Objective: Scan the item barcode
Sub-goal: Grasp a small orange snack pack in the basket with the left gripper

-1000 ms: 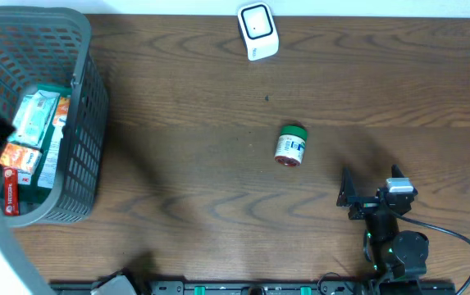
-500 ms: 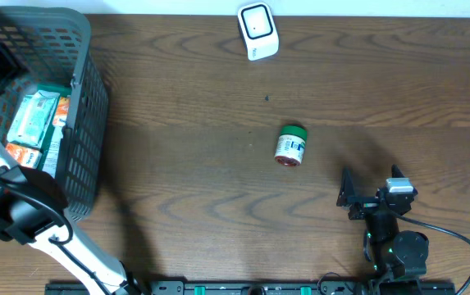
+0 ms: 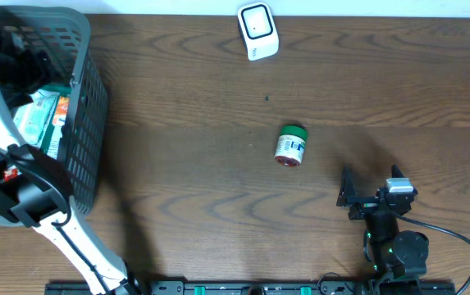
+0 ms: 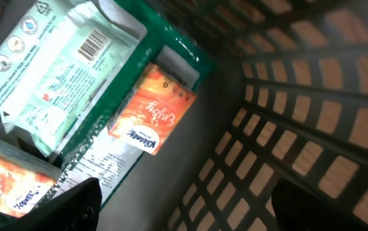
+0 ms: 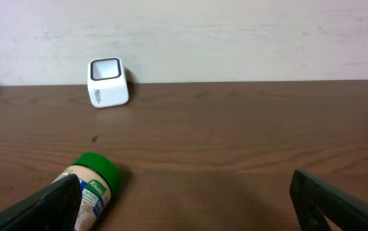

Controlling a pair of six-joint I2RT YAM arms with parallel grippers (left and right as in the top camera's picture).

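A white barcode scanner [image 3: 257, 31] stands at the table's far edge; the right wrist view has the scanner [image 5: 108, 81] far ahead. A green-lidded jar [image 3: 290, 145] lies on its side mid-table. My left gripper [image 3: 17, 56] hangs inside the grey basket [image 3: 87, 123], open with nothing between its fingers [image 4: 68, 204]. Below it lie a green-white pack with a barcode [image 4: 61, 70] and an orange tissue pack [image 4: 155, 115]. My right gripper [image 3: 370, 194] rests open near the front right, and the jar [image 5: 90, 186] lies just ahead of its left finger.
The basket's lattice wall [image 4: 312, 102] rises close on the left gripper's right side. Another orange pack [image 4: 7, 186] lies by its left finger. The left arm [image 3: 29, 197] crosses the basket's front rim. Bare wood lies between the jar and the scanner.
My left arm has swung from the front-left edge up over the basket and down into it, and its jaws have spread wider. The right arm and the jar have not moved.
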